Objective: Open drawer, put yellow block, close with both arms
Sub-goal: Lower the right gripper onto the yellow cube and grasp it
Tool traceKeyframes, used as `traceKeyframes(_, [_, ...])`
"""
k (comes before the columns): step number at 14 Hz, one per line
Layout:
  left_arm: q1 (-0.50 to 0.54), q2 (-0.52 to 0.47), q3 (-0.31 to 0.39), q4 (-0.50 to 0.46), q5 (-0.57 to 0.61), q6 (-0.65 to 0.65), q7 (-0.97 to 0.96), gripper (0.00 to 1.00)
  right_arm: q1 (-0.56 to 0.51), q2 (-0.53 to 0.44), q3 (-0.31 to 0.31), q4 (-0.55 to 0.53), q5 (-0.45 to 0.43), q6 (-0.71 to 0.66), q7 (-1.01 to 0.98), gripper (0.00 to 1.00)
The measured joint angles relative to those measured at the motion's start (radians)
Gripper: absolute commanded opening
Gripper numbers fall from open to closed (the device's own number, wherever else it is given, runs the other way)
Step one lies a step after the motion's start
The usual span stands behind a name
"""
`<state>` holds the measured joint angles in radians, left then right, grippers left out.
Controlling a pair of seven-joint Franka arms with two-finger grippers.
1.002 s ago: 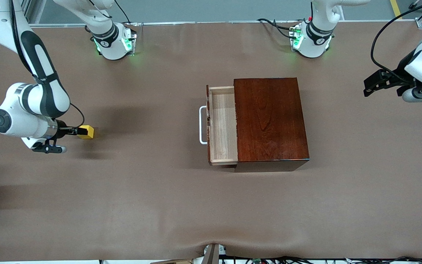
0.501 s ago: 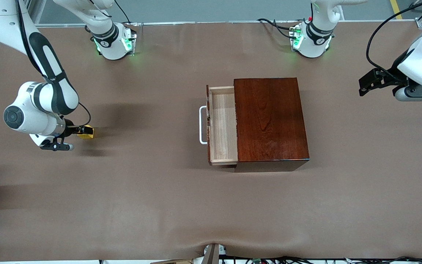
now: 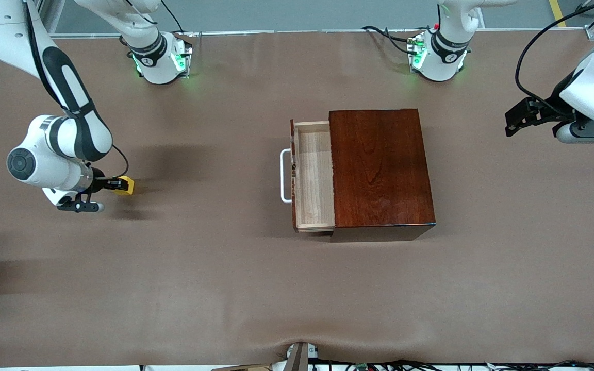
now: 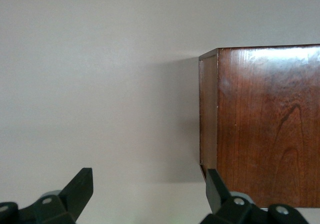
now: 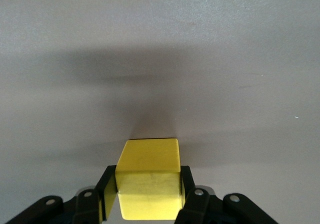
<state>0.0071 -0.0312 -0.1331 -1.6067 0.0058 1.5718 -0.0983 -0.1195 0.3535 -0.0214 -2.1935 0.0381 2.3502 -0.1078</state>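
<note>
Pick-up step: right gripper, well toward the right arm's end from the half-open pale-wood drawer, has its fingers clamped on the small yellow cube. Left gripper waits, fingers apart, beside the dark reddish-brown wooden box. Next, probably: lift, carry over the drawer, release.

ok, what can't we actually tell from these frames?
- Back part of the drawer: front view, covered by the box top.
- Whether the block has left the table: front view too steep; right wrist view shows only the right end effector shut on it.
- Drawer, left wrist view: out of sight; only a closed box side shows past the open left end effector.
- Both upper arms: cut by the front view's edges.
</note>
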Motion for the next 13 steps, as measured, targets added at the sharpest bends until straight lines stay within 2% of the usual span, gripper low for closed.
traceKeyframes(1, [0.0,0.0,0.0,0.0,0.0,0.0,0.0,1.0,0.0,0.0,0.0,0.0,0.0,0.0,0.0,0.0])
traceKeyframes(4, [0.0,0.002,0.0,0.0,0.0,0.009,0.0,1.0,0.0,0.0,0.0,0.004,0.0,-0.019,-0.002,0.0])
traceKeyframes(6, [0.001,0.002,0.0,0.0,0.0,0.012,0.0,1.0,0.0,-0.003,0.001,0.037,0.0,-0.108,-0.001,0.0])
traceKeyframes(13, [0.006,0.002,0.0,0.003,0.0,0.013,0.0,1.0,0.025,-0.047,0.006,0.346,0.005,-0.467,-0.001,0.0])
